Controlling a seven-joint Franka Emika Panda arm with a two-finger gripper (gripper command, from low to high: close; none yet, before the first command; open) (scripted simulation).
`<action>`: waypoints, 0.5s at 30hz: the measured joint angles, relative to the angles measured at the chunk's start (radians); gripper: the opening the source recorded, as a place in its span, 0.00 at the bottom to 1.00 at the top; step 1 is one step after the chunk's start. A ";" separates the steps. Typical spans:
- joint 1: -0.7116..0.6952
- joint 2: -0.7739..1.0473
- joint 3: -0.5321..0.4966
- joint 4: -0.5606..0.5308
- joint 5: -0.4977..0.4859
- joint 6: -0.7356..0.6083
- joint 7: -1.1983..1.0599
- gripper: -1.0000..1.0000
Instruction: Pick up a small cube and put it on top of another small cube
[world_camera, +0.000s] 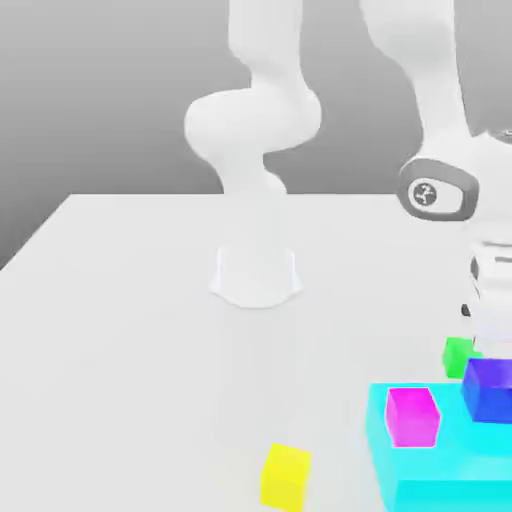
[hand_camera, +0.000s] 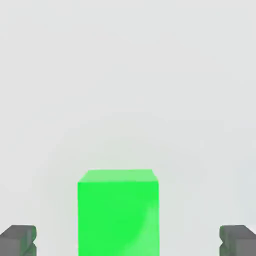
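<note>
While the hand (hand_camera: 128, 242) hangs with fingers spread apart, the green cube (hand_camera: 118, 212) sits between them on the table (world_camera: 130, 330).

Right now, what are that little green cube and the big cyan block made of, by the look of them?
It is a simulator's render, so the material is a guess. The green cube looks like smooth, flat-coloured plastic: plain faces, a faint soft sheen, no grain or marks. The cyan block looks the same: even colour, clean edges, matte. The claw stands open around the green cube, and its dark grey fingertips look like dull rubber or plastic.

Smooth matt green cube (hand_camera: 118, 212)
</note>
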 joint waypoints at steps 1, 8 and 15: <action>0.025 0.036 -0.030 0.007 -0.020 0.028 0.016 0.50; 0.061 0.090 -0.072 0.019 -0.051 0.071 0.040 0.00; -0.005 -0.073 0.022 -0.017 0.072 -0.055 -0.054 0.00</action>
